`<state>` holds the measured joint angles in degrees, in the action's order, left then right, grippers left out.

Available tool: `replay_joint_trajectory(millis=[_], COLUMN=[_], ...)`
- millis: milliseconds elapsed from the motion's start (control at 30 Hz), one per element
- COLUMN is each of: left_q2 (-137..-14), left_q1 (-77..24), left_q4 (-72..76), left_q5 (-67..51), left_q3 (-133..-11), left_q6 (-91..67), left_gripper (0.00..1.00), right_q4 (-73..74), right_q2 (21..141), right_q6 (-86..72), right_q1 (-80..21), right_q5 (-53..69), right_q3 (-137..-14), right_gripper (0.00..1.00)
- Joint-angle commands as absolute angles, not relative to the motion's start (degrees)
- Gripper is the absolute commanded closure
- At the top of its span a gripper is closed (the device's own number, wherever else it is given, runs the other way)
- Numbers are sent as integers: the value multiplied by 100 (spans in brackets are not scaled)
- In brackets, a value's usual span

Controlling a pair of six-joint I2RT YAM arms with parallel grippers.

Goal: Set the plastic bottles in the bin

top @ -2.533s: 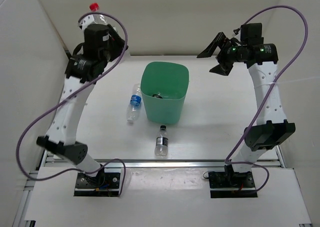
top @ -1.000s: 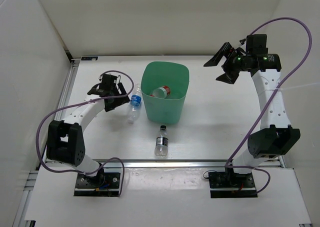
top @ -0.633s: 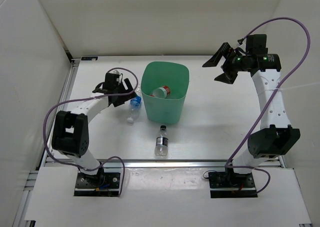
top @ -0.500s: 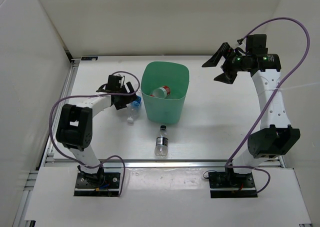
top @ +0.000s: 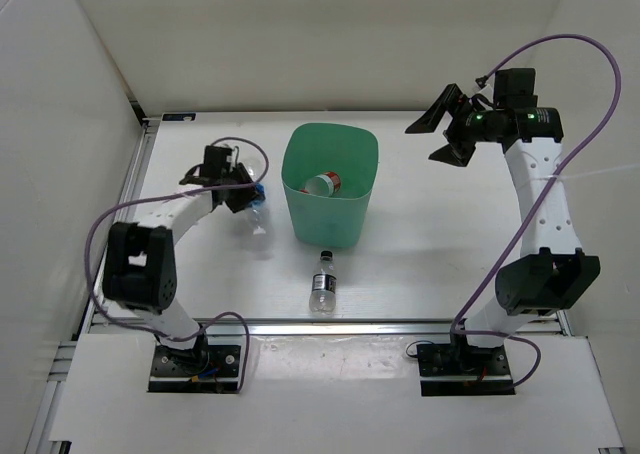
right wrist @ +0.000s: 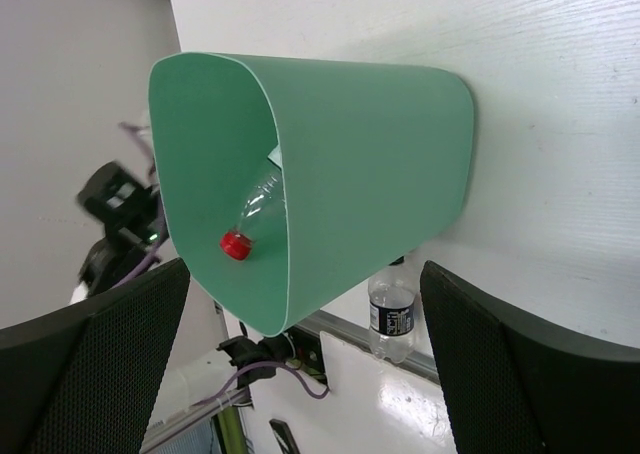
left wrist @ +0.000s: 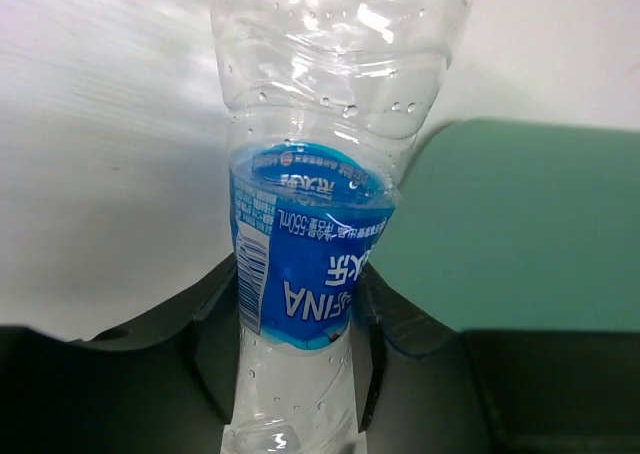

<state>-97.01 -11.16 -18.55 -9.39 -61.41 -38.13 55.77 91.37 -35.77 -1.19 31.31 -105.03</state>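
Closing on the blue-labelled bottle (top: 260, 217) is what the left gripper (top: 244, 192) has done since half a second ago, when its jaws stood spread over it; both have also shifted a little to the left, away from the green bin (top: 352, 149). The red-capped bottle (top: 322, 183), held high in that gripper at the earliest moment, now lies inside the bin, its cap toward the left wall. The dark-labelled bottle (top: 322, 283) lies where it did, on the table (top: 440, 244) just in front of the bin. The right gripper (top: 420, 145) hangs at the same spot above the far right of the table, jaws wide apart and holding nothing.

From the left wrist the black fingers (left wrist: 215, 346) press both sides of the blue label, the bin's wall just behind on the right. Both ends of this bottle run out of that view, so its cap cannot be seen, and from above its clear body is faint against the white table. Whether it is touching the table or lifted off it cannot be told. The right wrist view looks into the bin's mouth, but the near wall hides most of the floor and the red-capped bottle's lower part, and the bin covers the top of the dark-labelled bottle
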Motion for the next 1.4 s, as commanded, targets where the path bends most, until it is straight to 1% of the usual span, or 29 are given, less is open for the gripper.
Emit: replay_joint_trajectory(millis=[0,100,133,167,200,267,433,533,667,700,733,767,933,1033,1067,1100,1167,1200,1233,1300,1333,1367], left_q2=[-8344,-7990,-7989,-8041,-8294,-8559,-9454,-9676,-9493,-9431,-9378,-9274,-8799,-8176,-7765,-7535,-7060,-6649,-6479,-6154,-6091,-6039], left_q1=[-976,-1159,-1238,-1387,-1458,-1616,-2556,-3066,-3471,-3472,-3541,-3542,-3542,-3314,-3113,-2998,-2613,-2489,-2374,-2040,-1926,-1725], left_q4=[-2319,-2469,-2470,-2531,-2592,-2777,-2830,-2882,-2971,-3023,-3023,-3093,-3304,-3305,-3305,-3305,-3366,-3471,-3663,-4637,-5041,-5428], left_q5=[-282,60,62,62,-208,-430,-518,-519,-291,-290,-212,-211,464,1684,2392,2695,2996,3075,3076,3338,3418,3471], left_q3=[-6922,-7731,-8317,-8628,-9240,-9788,-11001,-11074,-10470,-10381,-10328,-10327,-10924,-10891,-10524,-10251,-9584,-9015,-8783,-8500,-8360,-8298], left_q6=[-3875,-3876,-3641,-3534,-3455,-3402,-3262,-3112,-3006,-2954,-2953,-2892,-2550,-2479,-2574,-2645,-2760,-2934,-3083,-3539,-4012,-4199], left_gripper=[71,68,68,68,68,68,66,64,57,49,30,0,0,0,0,0,0,0,0,0,0,0], right_q4=[5414,5353,5300,5300,5300,5300,5248,5247,5247,5247,5247,5195,5125,4836,4677,4502,3659,3439,3132,3076,3076,3128], right_q2=[9272,9325,9386,9448,9448,9606,9668,9607,9475,9396,9317,9316,8992,8658,8414,8272,7773,7604,7315,7137,7024,6970], right_q6=[-3550,-3604,-3604,-3604,-3656,-3656,-3709,-3709,-3656,-3656,-3656,-3656,-3656,-3709,-3883,-3980,-4104,-4157,-4157,-4008,-3842,-3780], right_q1=[-97,-97,-97,-97,-97,-97,-97,-97,-97,-97,-97,-97,-97,-149,-149,-149,-202,-333,-430,-606,-798,-939], right_q5=[3217,3217,3217,3278,3278,3278,3278,3226,3042,3041,3041,2989,2927,3040,3250,3391,3795,3901,3841,3649,3543,3203], right_q3=[-10424,-10424,-10424,-10493,-10494,-10564,-10749,-10670,-10354,-10206,-10126,-10047,-9520,-8774,-8075,-7686,-6877,-6273,-6040,-5810,-5757,-5687], right_gripper=[0,0,0,0,0,0,0,0,0,0,0,0,0,0,0,0,0,0,0,0,0,4])
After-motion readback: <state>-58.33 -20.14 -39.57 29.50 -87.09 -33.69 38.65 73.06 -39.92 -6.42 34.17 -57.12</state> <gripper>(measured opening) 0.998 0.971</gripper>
